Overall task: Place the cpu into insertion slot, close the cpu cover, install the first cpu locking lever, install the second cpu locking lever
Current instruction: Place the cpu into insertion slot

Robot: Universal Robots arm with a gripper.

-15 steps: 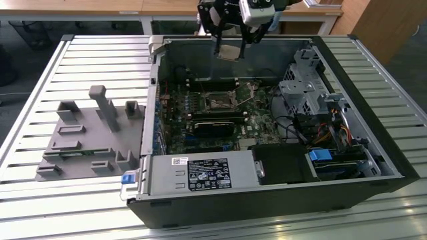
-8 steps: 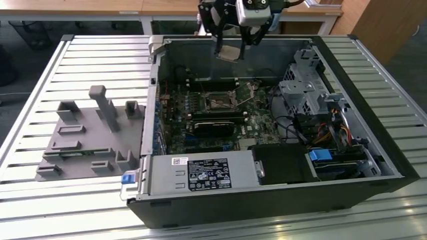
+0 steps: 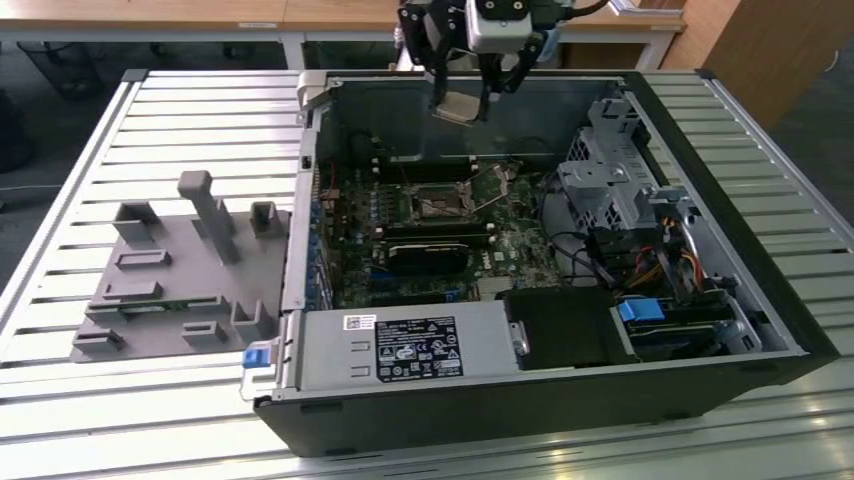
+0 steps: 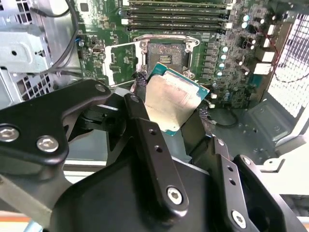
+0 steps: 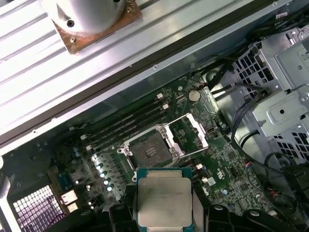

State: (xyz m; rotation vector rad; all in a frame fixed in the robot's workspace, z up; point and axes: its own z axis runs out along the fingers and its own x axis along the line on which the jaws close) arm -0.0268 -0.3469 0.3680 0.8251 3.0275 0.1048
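Slatted desk held the computer case; well above the insertion slot, the pincer clamped the cpu by its edges, seemingly light, stiff, fragile.

Nothing can be read. On the near side of the case, the black label and small white sticker on the power supply carry unreadably fine print. The cpu perhaps bears faint marking in the first wrist view.
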